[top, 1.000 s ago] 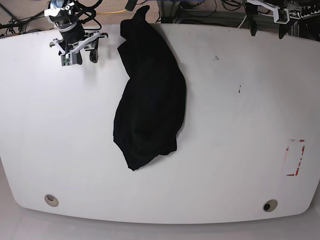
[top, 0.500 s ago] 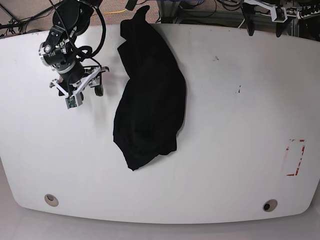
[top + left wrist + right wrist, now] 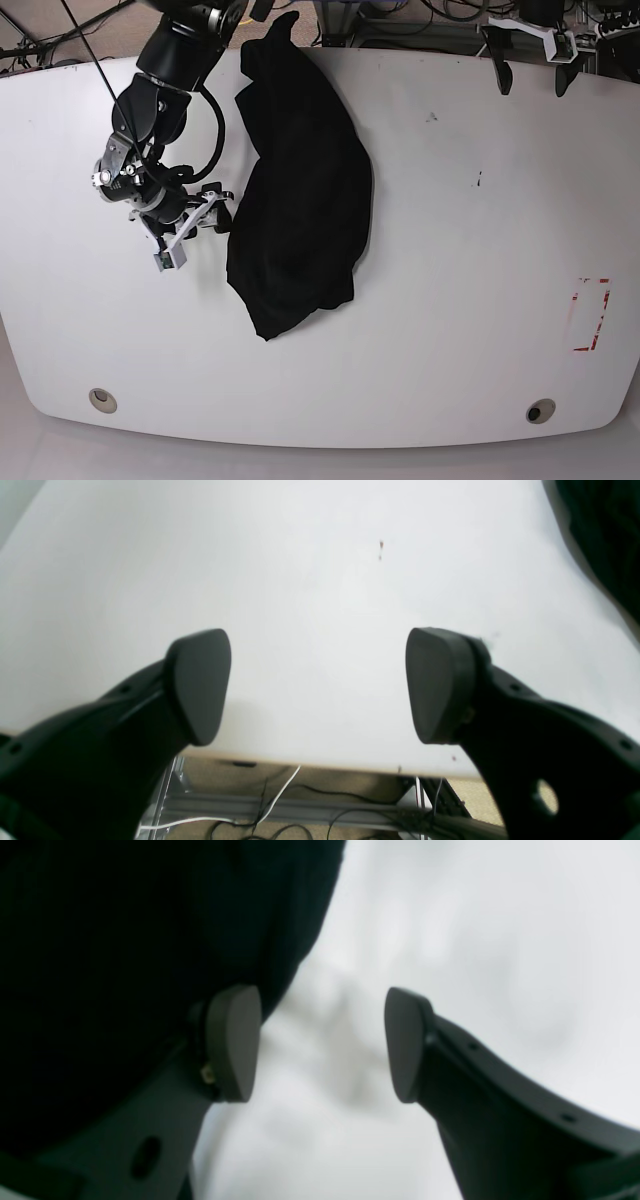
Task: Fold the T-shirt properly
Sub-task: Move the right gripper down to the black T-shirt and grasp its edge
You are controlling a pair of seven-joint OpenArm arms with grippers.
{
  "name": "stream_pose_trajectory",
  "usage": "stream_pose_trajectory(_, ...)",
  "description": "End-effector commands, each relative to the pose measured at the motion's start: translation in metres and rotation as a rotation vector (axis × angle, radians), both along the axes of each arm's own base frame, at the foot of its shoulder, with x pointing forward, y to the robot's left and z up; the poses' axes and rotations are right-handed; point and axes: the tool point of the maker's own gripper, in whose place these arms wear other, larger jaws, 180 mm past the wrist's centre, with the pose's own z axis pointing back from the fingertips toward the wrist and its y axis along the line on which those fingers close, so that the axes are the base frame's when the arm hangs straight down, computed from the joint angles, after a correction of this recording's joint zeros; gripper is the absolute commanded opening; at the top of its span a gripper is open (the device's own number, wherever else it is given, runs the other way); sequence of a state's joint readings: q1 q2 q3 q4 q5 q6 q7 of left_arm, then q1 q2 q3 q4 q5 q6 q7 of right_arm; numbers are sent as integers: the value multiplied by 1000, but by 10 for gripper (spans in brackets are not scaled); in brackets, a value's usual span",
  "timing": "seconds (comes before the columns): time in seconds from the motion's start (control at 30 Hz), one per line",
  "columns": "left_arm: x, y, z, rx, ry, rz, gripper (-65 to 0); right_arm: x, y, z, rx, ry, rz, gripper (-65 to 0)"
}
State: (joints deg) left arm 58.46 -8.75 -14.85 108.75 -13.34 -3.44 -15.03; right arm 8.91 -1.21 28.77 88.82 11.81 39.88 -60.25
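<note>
The white bench (image 3: 450,300) carries little besides the shirt: a red-edged rectangular mark (image 3: 589,315) near its right side in the base view, two round ports (image 3: 102,400) along the near edge, and a few small dark specks (image 3: 478,181). Cables and metal framing (image 3: 280,815) show below the bench's far edge in the left wrist view. Nothing lies between either arm and the cloth.

The T-shirt (image 3: 300,190) lies crumpled in a long, narrow heap left of centre, running from the far edge, where a bit pokes past it, down toward the middle. It is plain black, with soft folds and no flat sleeve or hem to pick out.

The right gripper (image 3: 190,228) hovers well above the bench by the heap's left edge, jaws apart with bare bench between them; one finger (image 3: 232,1040) seems to hang above the fabric's edge, though the close view is blurred. The left gripper (image 3: 530,65) hangs at the far right edge, jaws spread wide and empty, well apart from the shirt.
</note>
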Motion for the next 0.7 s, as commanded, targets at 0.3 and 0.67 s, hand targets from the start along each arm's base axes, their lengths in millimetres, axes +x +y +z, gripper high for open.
stream_pose_trajectory(0.3,12,2,12,12,-63,-2,-138,46,42,1,131,-70,67,-277)
stream_pose_trajectory(0.67,17,2,14,12,-76,-3,-138,59,73,-12,220,-83,103,-314)
